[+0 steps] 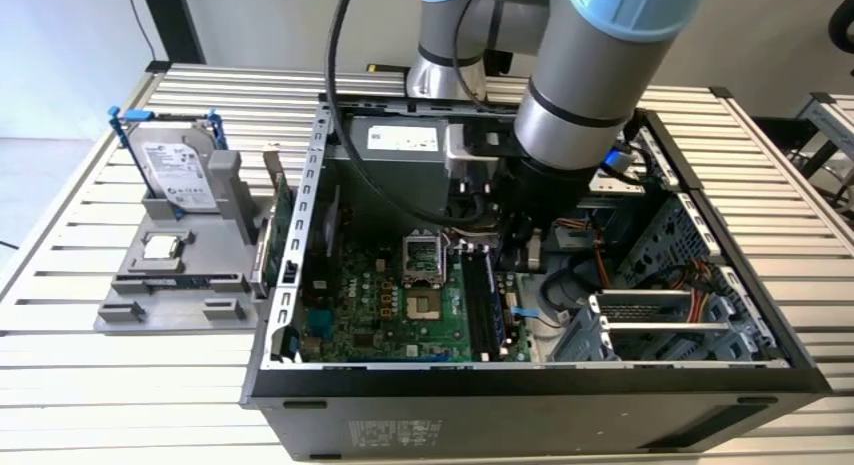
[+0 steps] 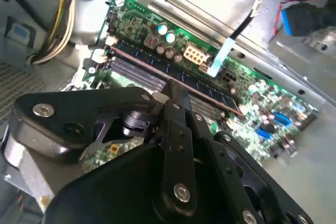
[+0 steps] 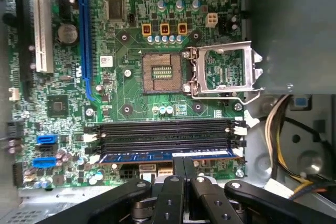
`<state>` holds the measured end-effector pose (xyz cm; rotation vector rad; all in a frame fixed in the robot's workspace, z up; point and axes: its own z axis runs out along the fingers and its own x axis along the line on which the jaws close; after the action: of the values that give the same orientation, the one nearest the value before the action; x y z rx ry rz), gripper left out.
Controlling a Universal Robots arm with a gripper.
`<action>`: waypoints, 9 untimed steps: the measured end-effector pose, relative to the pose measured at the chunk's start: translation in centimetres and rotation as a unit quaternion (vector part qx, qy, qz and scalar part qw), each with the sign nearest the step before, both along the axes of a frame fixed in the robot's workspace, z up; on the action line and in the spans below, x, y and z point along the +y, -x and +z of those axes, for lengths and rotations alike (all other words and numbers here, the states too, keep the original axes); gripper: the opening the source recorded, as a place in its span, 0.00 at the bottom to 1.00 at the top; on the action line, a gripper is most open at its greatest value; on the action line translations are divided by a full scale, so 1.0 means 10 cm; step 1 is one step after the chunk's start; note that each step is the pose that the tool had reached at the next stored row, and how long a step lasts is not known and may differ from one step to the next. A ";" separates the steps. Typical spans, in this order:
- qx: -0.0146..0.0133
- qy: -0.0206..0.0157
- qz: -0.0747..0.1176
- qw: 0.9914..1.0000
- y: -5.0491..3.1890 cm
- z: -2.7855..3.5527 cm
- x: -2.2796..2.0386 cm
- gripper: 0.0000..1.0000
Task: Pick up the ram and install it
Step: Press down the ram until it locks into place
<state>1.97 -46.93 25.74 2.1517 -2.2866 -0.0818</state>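
Observation:
The ram (image 3: 136, 157) is a long narrow stick with a white label. It stands on edge in the outermost memory slot of the green motherboard (image 3: 131, 93), level with the slot's end clips. My gripper (image 3: 184, 162) sits directly over its middle, the two black fingers pinched together on its upper edge. In the second wrist view the ram (image 2: 205, 88) runs diagonally across the board, with the gripper (image 2: 176, 88) on it. In the exterior view the arm reaches down into the open computer case, and the gripper (image 1: 522, 270) is low over the board's memory slots.
Three empty black memory slots (image 3: 163, 132) lie beside the ram. The processor socket (image 3: 163, 72) is open, its metal frame (image 3: 223, 72) flipped aside. Cable bundles (image 3: 278, 145) and a drive cage (image 1: 647, 315) crowd the case. Outside, a grey holder (image 1: 174, 295) carries a hard drive (image 1: 180, 165) and a processor chip (image 1: 163, 247).

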 end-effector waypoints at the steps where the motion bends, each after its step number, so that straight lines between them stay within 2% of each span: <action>1: 0.000 0.000 0.000 1.000 0.000 0.046 0.000 0.00; 7: 0.000 0.000 0.000 1.000 0.000 0.321 0.000 0.00; 9: 0.000 0.000 0.000 1.000 0.000 0.384 0.000 0.00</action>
<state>1.97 -46.93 29.58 2.1516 -2.2865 -0.0816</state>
